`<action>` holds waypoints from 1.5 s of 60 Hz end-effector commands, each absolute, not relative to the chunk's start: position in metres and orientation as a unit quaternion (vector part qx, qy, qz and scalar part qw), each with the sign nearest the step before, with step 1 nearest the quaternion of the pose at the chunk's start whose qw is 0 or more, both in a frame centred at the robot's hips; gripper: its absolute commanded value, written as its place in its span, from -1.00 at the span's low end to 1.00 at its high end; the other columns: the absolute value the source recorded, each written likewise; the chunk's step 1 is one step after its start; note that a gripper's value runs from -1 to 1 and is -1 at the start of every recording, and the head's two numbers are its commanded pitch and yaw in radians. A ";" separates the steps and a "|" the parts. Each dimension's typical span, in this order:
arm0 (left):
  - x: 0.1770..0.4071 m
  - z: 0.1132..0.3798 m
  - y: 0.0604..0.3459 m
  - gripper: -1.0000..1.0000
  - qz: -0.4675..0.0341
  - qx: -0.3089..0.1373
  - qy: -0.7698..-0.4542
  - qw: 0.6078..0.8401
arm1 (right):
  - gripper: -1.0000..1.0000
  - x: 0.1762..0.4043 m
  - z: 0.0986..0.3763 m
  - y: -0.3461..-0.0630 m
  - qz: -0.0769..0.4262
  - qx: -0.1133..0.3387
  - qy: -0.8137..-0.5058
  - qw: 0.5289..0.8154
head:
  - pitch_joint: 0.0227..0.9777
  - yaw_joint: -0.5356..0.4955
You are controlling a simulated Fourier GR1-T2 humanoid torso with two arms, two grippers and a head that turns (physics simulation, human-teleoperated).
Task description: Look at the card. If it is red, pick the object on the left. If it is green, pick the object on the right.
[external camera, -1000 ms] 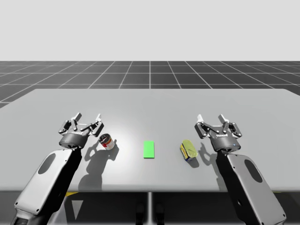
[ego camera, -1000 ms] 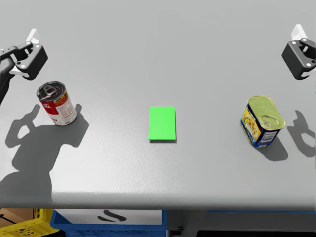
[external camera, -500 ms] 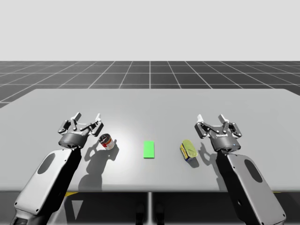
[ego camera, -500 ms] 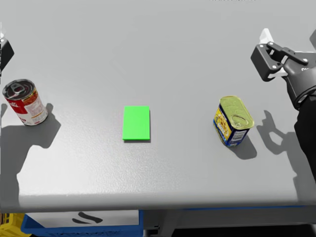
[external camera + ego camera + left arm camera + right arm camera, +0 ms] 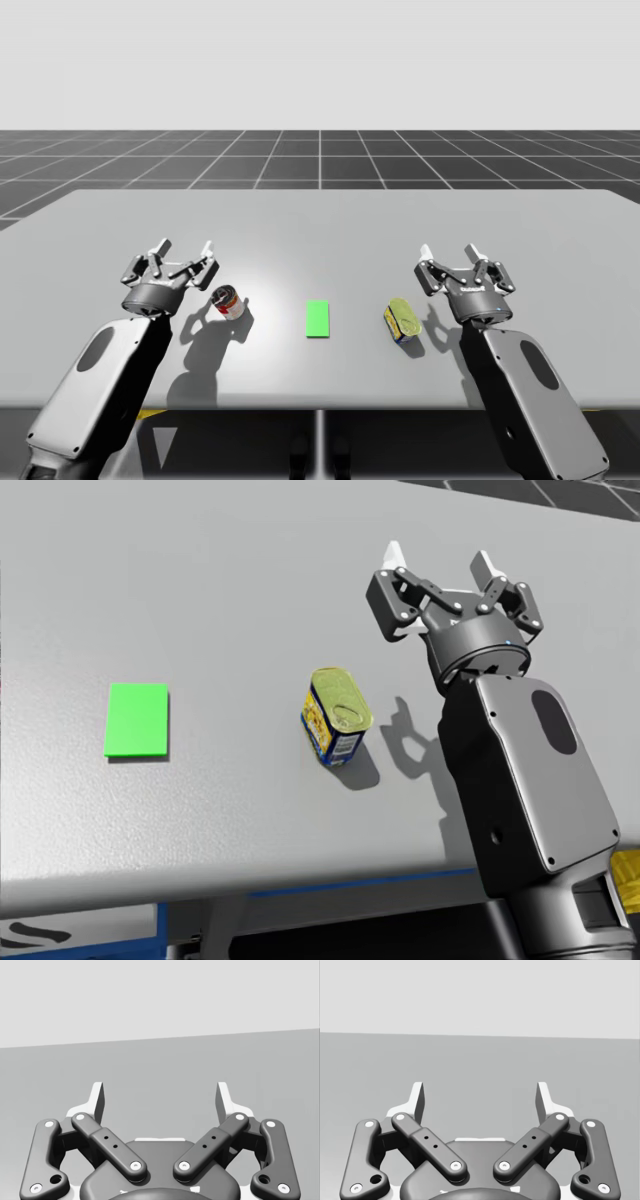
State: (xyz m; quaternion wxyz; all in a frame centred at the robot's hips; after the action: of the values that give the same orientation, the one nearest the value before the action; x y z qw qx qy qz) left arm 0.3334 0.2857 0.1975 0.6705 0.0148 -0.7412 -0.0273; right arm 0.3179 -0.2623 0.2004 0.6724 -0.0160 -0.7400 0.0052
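The left gripper [image 5: 184,252] hangs spread wide with nothing in it, just left of the round red can [image 5: 228,302] that stands on the grey table [image 5: 320,215]. A green card [image 5: 318,319] lies flat in the middle. To its right stands the yellow oblong can [image 5: 403,322]. Near it on the far side, the right gripper [image 5: 447,258] is equally wide open and empty, touching nothing.

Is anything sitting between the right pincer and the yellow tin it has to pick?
Nothing visible does. The card is green, so the target is the yellow tin on the right. Only bare table lies between it and my open right pincer.
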 end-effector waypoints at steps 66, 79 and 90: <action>0.333 0.194 0.284 -1.00 -0.025 0.011 -0.736 0.676 | -1.00 0.166 0.149 -0.222 0.070 0.058 -0.693 0.715 | 0.86 -0.53; 0.333 0.194 0.284 -1.00 -0.025 0.011 -0.736 0.676 | -1.00 0.167 0.129 -0.209 0.072 0.085 -0.681 0.724 | 0.86 -0.53; 0.333 0.194 0.284 -1.00 -0.025 0.011 -0.736 0.676 | -1.00 0.179 0.118 -0.205 0.056 0.082 -0.663 0.742 | 0.86 -0.53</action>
State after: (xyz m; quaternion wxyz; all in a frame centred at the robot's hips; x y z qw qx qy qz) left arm 0.3329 0.2841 0.1943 0.6761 0.0109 -0.7363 -0.0253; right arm 0.1726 -0.2104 0.1288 0.7316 0.0797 -0.6740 0.0642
